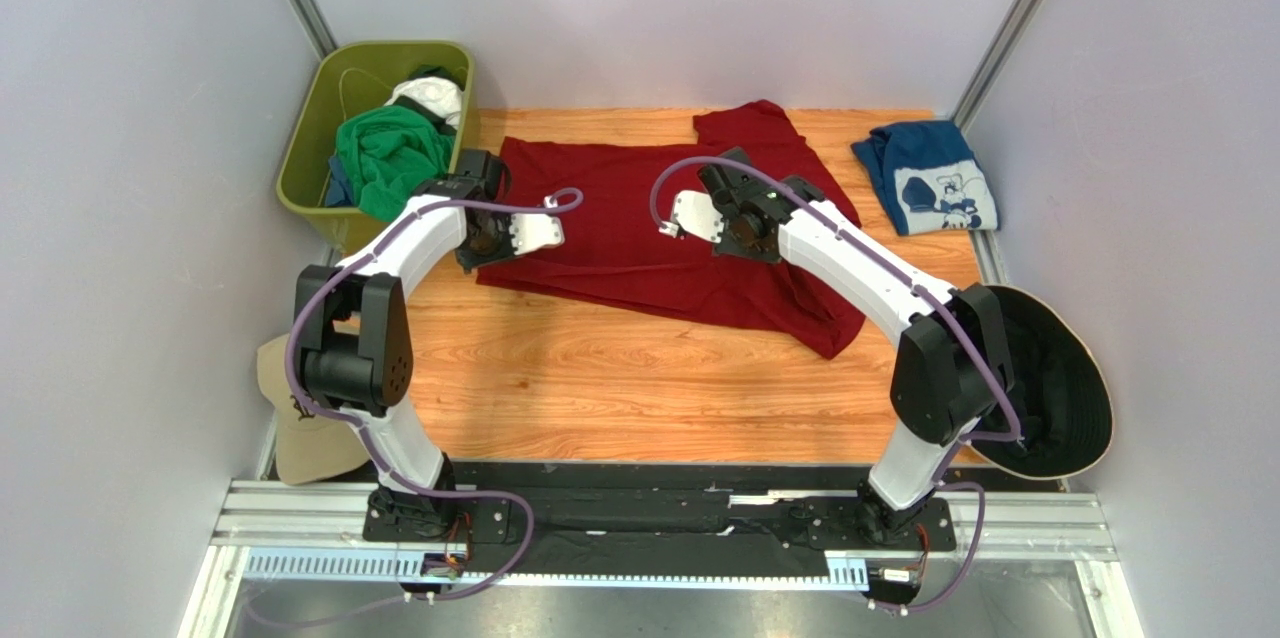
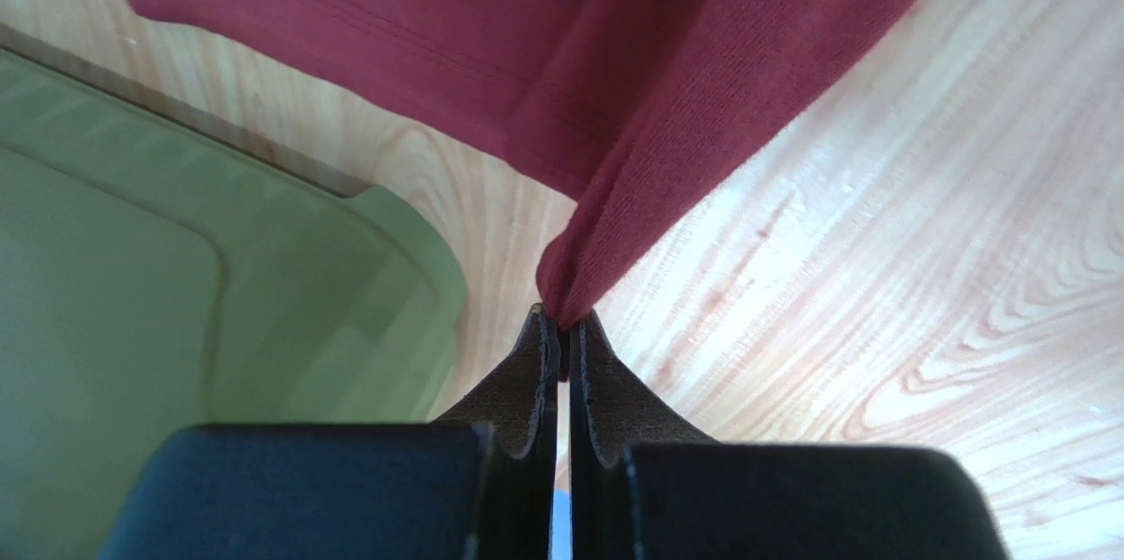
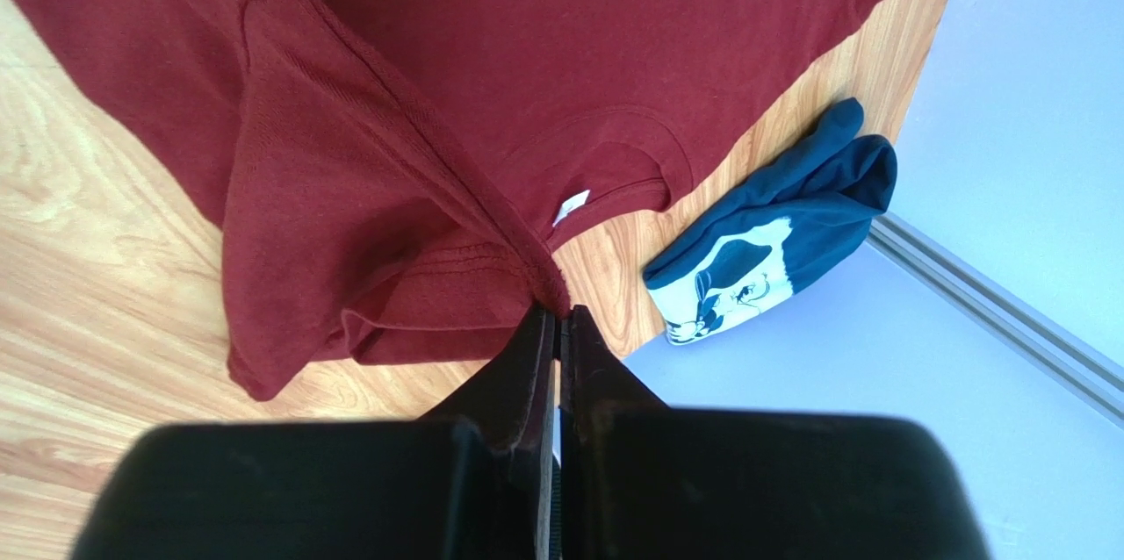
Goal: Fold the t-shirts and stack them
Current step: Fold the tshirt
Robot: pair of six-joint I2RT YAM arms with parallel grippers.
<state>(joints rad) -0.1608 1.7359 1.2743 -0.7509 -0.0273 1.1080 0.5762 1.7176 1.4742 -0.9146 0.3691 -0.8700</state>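
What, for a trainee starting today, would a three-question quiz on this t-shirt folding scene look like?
1. True or false: the left pincer and the right pincer are each shut on the dark red t-shirt.
2. Where on the table does the navy-blue printed t-shirt lie? A: near left corner. B: far right corner. C: centre.
3. Fill in: the bright green t-shirt sits in an olive-green ___ off the table's far left corner.

Key: 1 true; 2 B; 3 bin.
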